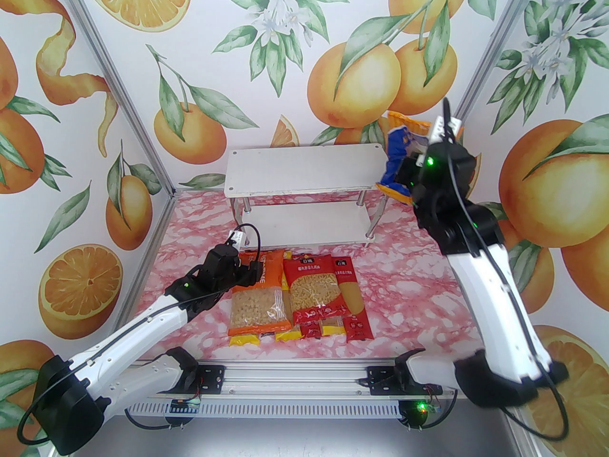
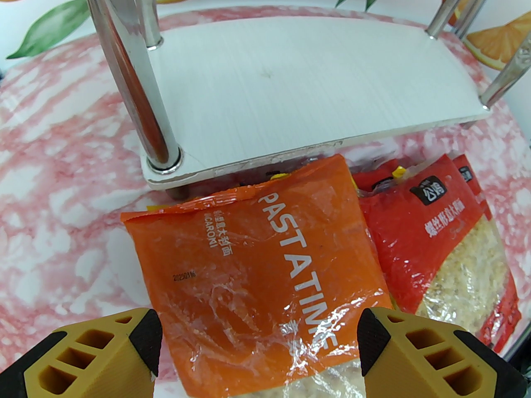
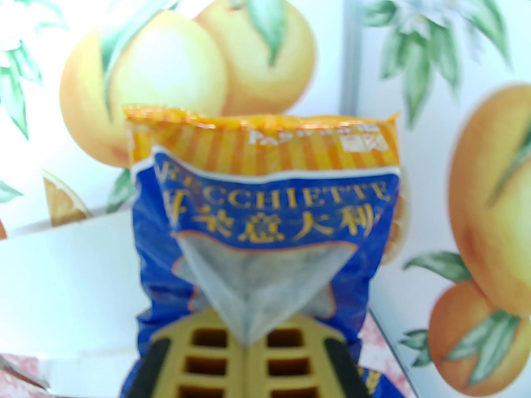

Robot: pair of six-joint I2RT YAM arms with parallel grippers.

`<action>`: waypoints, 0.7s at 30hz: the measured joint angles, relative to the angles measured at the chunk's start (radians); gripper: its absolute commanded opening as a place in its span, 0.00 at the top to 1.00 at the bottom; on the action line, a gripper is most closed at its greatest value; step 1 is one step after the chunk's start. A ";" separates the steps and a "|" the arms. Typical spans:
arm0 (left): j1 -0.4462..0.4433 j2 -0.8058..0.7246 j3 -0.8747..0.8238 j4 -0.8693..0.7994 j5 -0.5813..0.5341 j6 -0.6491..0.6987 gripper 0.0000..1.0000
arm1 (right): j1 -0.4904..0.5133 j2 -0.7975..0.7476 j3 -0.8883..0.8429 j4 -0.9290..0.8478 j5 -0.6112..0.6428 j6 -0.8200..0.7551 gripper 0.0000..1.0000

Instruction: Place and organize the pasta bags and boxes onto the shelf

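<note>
The blue plastic pasta bag (image 3: 265,205) with orange-and-yellow striped ends hangs in the air, upright and crumpled, just off the right end of the upper board of the white two-tier shelf (image 1: 304,169) with slanted chrome legs. The right gripper (image 3: 247,346) has its yellow fingers pressed together on the middle of the bag's front, pinching the film. The other packs lie flat on the pink marbled table (image 1: 418,274), directly in front of the shelf's lower board. The orange plastic "PASTATIME" bag (image 2: 257,272) of macaroni is on the left, the red plastic bag (image 1: 311,288) of short pasta is just beside it on the right, and a long red spaghetti pack (image 1: 354,303) runs along the red bag's right side. The ends of yellow spaghetti packs (image 1: 288,336) and one more red end stick out from beneath the two bags at the near side. The left gripper (image 2: 259,342) sits low over the far part of the orange bag with its jaws spread wide, one yellow finger near each long edge. Whether the tips touch the film cannot be told.
</note>
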State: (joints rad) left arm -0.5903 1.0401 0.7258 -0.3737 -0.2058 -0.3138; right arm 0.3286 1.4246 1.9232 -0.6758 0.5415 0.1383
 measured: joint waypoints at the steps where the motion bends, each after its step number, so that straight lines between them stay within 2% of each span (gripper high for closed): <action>1: 0.003 -0.001 0.000 0.000 0.000 0.000 0.18 | 0.000 0.037 0.030 0.000 -0.014 -0.006 1.00; 10: 0.021 -0.029 0.000 -0.002 -0.001 0.003 0.18 | 0.005 0.274 0.227 -0.009 -0.113 -0.062 1.00; 21: 0.033 -0.035 0.000 -0.006 -0.002 0.003 0.18 | 0.005 0.377 0.277 -0.011 -0.139 -0.103 1.00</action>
State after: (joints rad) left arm -0.5575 1.0054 0.7254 -0.3794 -0.2073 -0.3107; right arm 0.3332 1.8015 2.1998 -0.6865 0.4023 0.0353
